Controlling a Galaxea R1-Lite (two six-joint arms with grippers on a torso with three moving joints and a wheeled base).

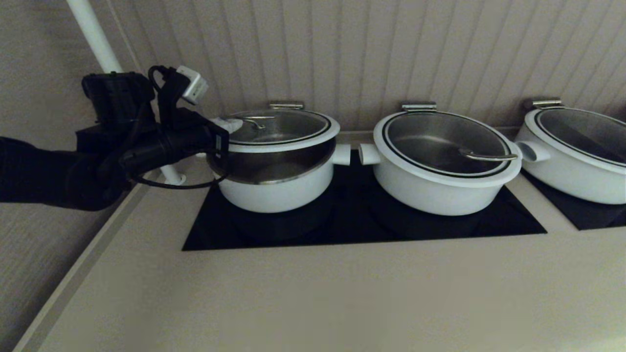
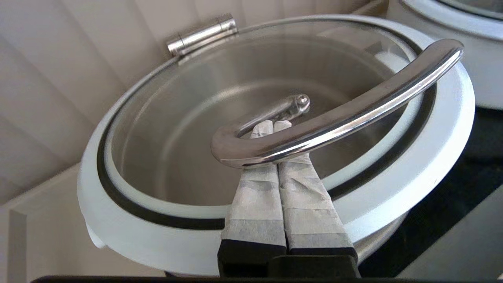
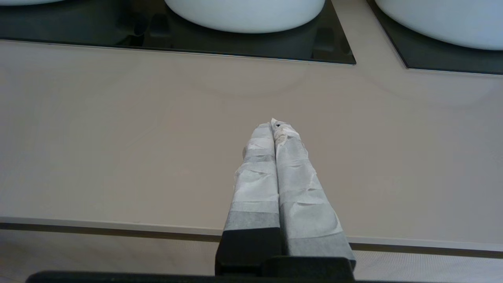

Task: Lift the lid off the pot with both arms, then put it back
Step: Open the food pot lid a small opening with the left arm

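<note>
Left gripper [image 2: 271, 125], fingers together, hooks under handle [image 2: 338, 114], tilting lid [image 1: 281, 129] above pot [image 1: 274, 188] | right gripper [image 3: 274, 125] closed over counter [image 3: 118, 137]

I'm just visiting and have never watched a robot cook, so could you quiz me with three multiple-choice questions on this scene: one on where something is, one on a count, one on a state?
1. Where is the left gripper?
A. Under the lid's handle
B. On the counter
C. Inside the middle pot

2. How many white pots show in the head view?
A. One
B. Three
C. Five

3. The lid is:
A. Flat on the counter
B. Upside down
C. Raised above the pot

Answers: A, closed fingers slipped beneath the steel handle; B, three stand in a row; C, a gap shows below its rim.
</note>
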